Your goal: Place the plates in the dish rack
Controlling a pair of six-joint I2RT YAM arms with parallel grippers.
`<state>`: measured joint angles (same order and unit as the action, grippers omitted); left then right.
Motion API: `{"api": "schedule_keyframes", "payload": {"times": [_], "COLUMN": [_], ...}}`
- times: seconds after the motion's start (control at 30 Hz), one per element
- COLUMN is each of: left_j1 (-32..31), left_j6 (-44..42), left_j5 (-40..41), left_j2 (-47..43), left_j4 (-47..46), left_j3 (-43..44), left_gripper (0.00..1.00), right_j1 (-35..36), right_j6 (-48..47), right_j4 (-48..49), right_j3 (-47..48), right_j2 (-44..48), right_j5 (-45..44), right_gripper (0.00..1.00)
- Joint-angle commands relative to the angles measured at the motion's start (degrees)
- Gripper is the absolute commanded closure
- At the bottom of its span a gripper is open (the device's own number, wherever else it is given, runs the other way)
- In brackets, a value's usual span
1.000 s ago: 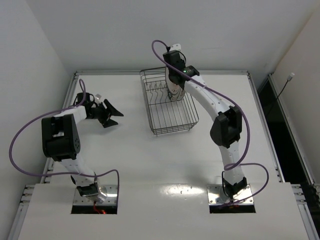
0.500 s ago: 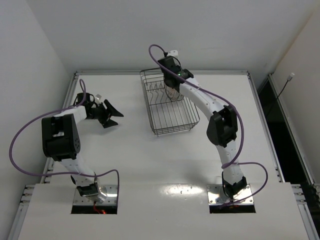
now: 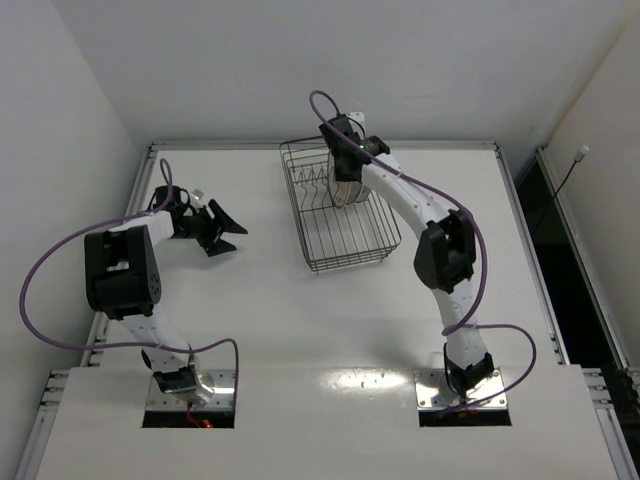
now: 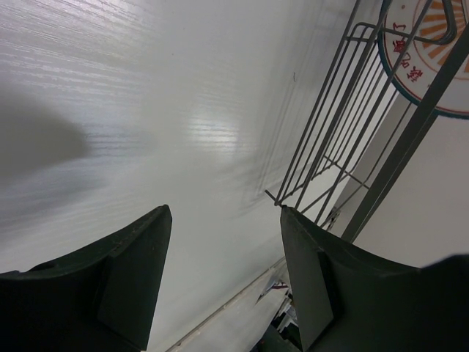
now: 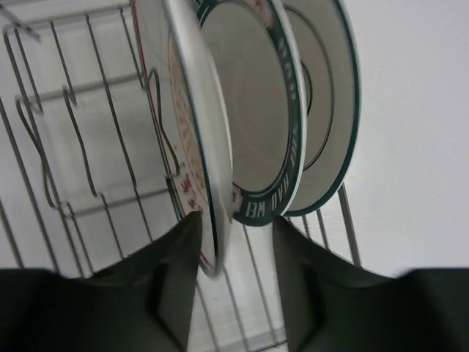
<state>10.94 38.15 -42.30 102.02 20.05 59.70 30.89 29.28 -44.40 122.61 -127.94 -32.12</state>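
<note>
Standing on edge in the rack at the far side of the worktop are 3 plates. The right fingers sit apart, straddling the rim of the sunburst plate. The left fingers are spread, holding nothing, well left of the rack.

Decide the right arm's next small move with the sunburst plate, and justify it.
Probably release the right gripper and lift it straight up: its fingers straddle the sunburst plate, which already stands upright in the dish rack beside two other plates.
</note>
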Motion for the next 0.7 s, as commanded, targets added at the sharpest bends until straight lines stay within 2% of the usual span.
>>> {"api": "schedule_keyframes", "payload": {"times": [0.0,0.03,0.07,0.17,0.27,0.43,0.53,0.6,0.67], "left_j1": [0.66,0.66,0.66,0.66,0.66,0.66,0.66,0.66,0.66], "left_j6": [-0.27,0.25,0.26,0.26,0.26,-0.36,-0.36,-0.88,-0.89], "left_j5": [-1.03,-1.03,-1.03,-1.55,-1.55,-0.94,-0.94,-0.94,-0.94], "left_j2": [0.11,0.11,0.11,0.11,0.11,0.64,0.64,0.64,1.16], "left_j4": [-1.25,-1.25,-1.77,-1.77,-1.77,-0.54,-0.54,-0.54,-0.54], "left_j3": [1.91,1.91,1.39,1.38,2.0,3.75,3.75,3.75,3.75], "left_gripper": [0.42,0.42,0.42,0.42,0.42,0.42,0.42,0.42,0.42], "right_j1": [0.48,0.48,0.48,-0.05,-1.53,-5.58,-7.68,-8.39,-10.58], "right_j6": [0.53,0.52,-0.18,-1.68,-3.96,-5.37,-5.37,-5.37,-3.2], "right_j4": [-4.82,-5.34,-5.87,-7.1,-9.99,-16.41,-14.94,-7.94,-5.18], "right_j3": [2.19,2.81,3.42,3.96,3.34,-4.9,-14.03,-26.41,-36.76], "right_j2": [3.38,4.27,5.23,10.84,17.52,26.23,33.51,38.36,43.27], "right_j5": [2.95,2.33,1.71,1.71,3.11,11.27,17.32,24.51,27.45], "right_gripper": [0.55,0.37,0.13,0.01,0.0,0.0,0.0,0.0,0.0]}}
